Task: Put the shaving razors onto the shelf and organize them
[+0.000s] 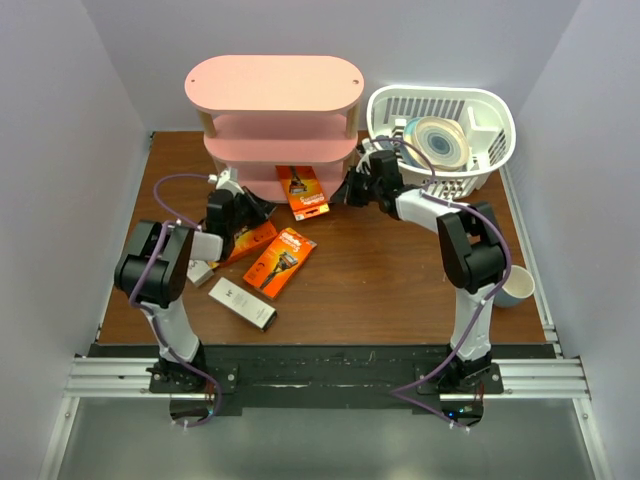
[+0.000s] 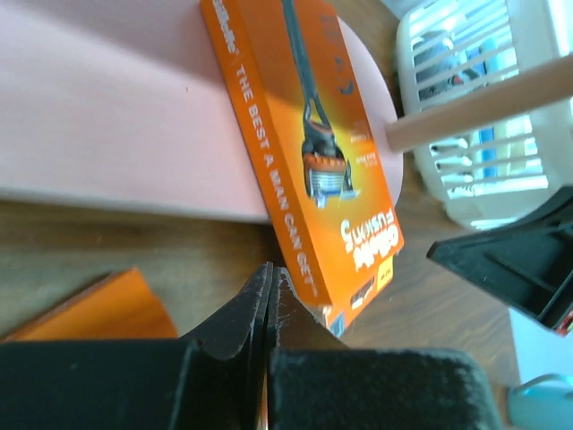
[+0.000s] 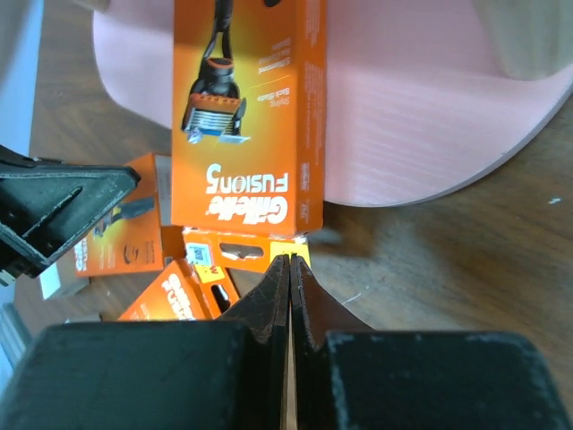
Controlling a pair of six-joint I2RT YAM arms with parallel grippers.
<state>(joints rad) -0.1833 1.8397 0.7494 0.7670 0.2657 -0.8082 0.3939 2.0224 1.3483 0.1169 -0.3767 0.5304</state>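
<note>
Shelf: pink 3-tier shelf (image 1: pixel 275 85), far centre of table; top board bare, mid board mostly hidden.
Done: lead pack (image 1: pixel 303 190) lies flat on btm board, near end overhanging the edge.
Remaining: two loose packs (image 1: pixel 281 261) and two whitish boxes (image 1: pixel 242 304), all on table.
L gripper (image 2: pixel 270 273): fingers together, empty, just beside lead pack's near corner.
R gripper (image 3: pixel 289 262): fingers together, empty, at its hang-tab end.
Progress: est. 1 of 5 on; likely needs pushing in.

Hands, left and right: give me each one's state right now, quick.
Left hand: closed, nothing between the fingers.
Right hand: closed, nothing visibly held.
</note>
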